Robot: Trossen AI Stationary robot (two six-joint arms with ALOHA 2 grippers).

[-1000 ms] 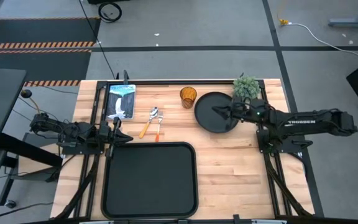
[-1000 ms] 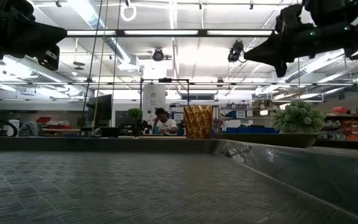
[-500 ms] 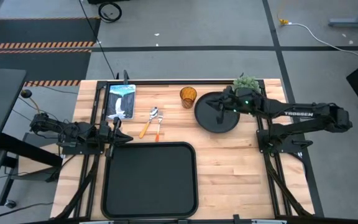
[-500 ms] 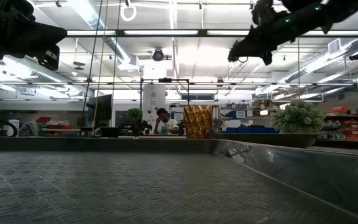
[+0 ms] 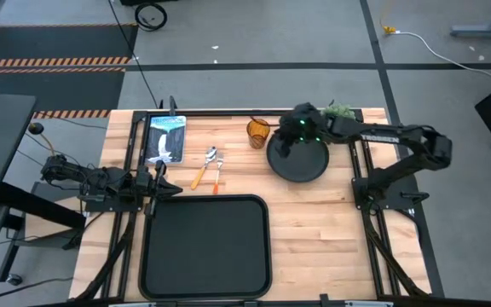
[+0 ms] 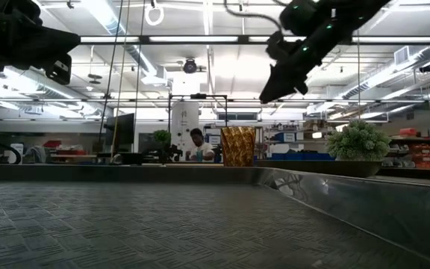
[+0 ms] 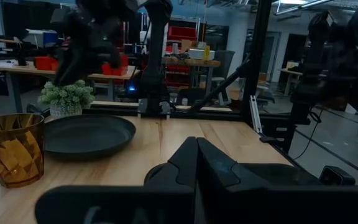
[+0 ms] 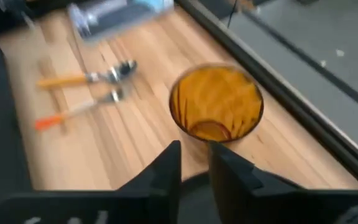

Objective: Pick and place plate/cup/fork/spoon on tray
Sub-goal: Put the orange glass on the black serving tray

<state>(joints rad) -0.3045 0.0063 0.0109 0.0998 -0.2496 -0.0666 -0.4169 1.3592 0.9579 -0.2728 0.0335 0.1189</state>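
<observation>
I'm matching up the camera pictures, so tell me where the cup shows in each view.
High view: cup at the far edge, just left of the plate.
Low view: centre.
Left wrist view: lower left.
Right wrist view: centre, past the right gripper.
Shared landmark: the plate beside it.

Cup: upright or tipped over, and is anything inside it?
Upright and empty. The cup stands on its base on the table, mouth up; the right wrist view looks down to its bare bottom.
</observation>
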